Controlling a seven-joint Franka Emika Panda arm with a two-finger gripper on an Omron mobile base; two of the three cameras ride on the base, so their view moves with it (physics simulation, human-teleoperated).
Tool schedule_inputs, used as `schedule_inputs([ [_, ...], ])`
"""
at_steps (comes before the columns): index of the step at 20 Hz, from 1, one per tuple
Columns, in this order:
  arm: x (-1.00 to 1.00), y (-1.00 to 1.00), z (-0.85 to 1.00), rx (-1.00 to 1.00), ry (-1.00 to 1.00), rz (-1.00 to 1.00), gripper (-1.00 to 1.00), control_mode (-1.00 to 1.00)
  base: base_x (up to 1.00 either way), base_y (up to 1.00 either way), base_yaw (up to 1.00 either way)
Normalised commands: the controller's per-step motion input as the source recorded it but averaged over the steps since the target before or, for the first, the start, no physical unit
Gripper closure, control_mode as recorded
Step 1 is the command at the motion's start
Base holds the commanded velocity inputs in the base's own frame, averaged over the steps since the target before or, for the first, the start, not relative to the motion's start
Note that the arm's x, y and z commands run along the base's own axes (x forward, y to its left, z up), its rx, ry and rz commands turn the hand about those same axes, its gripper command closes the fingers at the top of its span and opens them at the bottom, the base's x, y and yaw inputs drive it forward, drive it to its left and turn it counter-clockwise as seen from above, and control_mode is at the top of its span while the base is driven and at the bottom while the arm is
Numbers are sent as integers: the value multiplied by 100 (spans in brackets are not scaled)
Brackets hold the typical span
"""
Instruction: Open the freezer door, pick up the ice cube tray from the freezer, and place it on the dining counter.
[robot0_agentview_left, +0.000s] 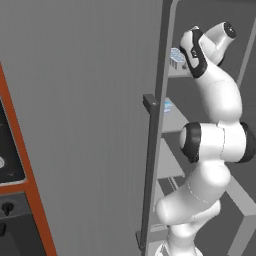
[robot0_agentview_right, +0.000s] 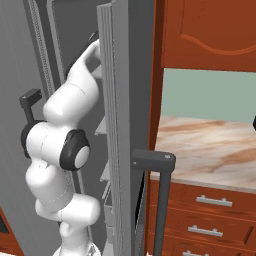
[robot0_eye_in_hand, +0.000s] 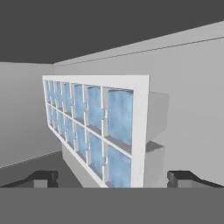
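We had the freezer door (robot0_agentview_left: 90, 125) swung wide, so the arm could reach up to an upper shelf inside the freezer (robot0_agentview_left: 210, 125). There sat the ice cube tray (robot0_agentview_left: 177, 56), still on its shelf. In the hand view the tray (robot0_eye_in_hand: 94, 131) stood close ahead, its grid of blue cubes facing us, and the hand (robot0_eye_in_hand: 113, 178) was spread open, one fingertip (robot0_eye_in_hand: 43, 178) at each side, because it had to straddle the tray before closing. The bench (robot0_agentview_right: 210, 145) waited beyond the door, the tray's destination.
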Motion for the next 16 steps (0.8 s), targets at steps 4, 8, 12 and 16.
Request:
schedule_inputs([
  [4, 25, -10, 1, 1, 2, 0, -100, -100, 0, 0, 0],
  [8, 1, 0, -6, 0, 1, 0, -100, -100, 0, 0, 0],
  [12, 0, 0, -24, 0, 0, 0, -100, -100, 0, 0, 0],
  [16, 0, 0, -29, 0, 1, 0, -100, -100, 0, 0, 0],
])
